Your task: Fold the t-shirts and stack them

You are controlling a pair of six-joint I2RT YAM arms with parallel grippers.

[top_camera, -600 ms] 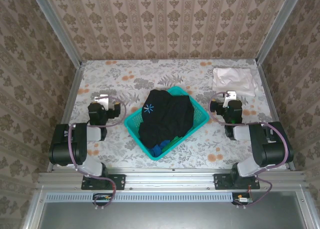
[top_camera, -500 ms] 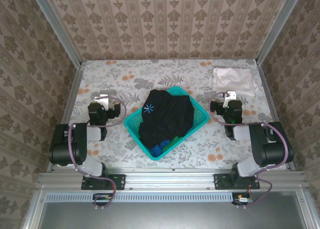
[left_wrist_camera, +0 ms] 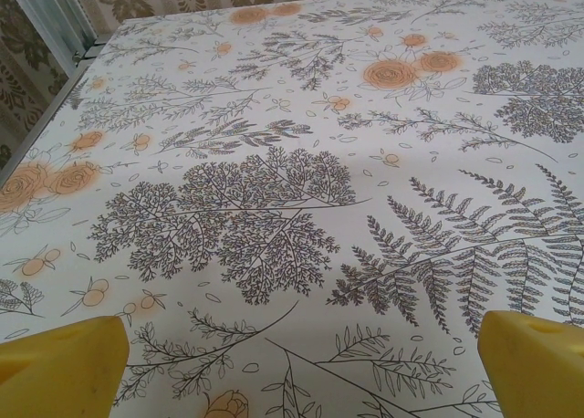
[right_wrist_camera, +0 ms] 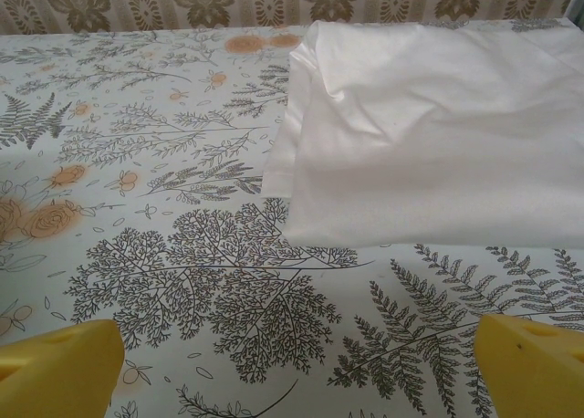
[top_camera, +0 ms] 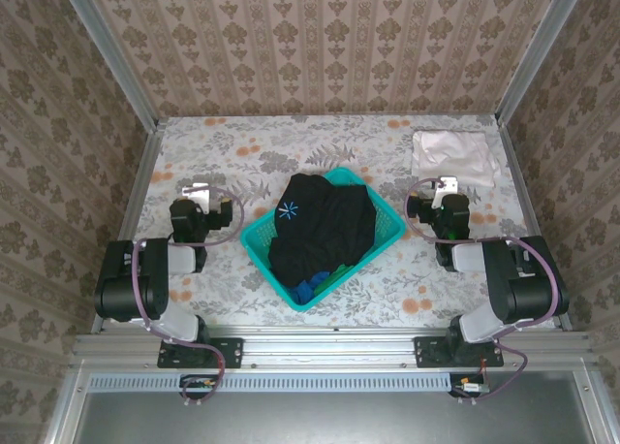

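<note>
Left hand (top_camera: 198, 194) and right hand (top_camera: 444, 187): both wide open, empty, parked low on either side of the basket (top_camera: 254, 242). Pale t-shirt (top_camera: 452, 156) lies folded at far right of the tabletop (top_camera: 291, 139). Black t-shirt (top_camera: 325, 226) is heaped in the basket over the blue t-shirt (top_camera: 304, 290). Judged step: between shirts. Next: reach in, pinch black cloth, lift clear. No visible change from earlier frame.

Pale t-shirt (right_wrist_camera: 438, 117), ahead of the right gripper (right_wrist_camera: 294, 368) — cut off at the right edge. Blue t-shirt (top_camera: 308, 289), left of that gripper — mostly buried under black t-shirt (top_camera: 325, 226).
</note>
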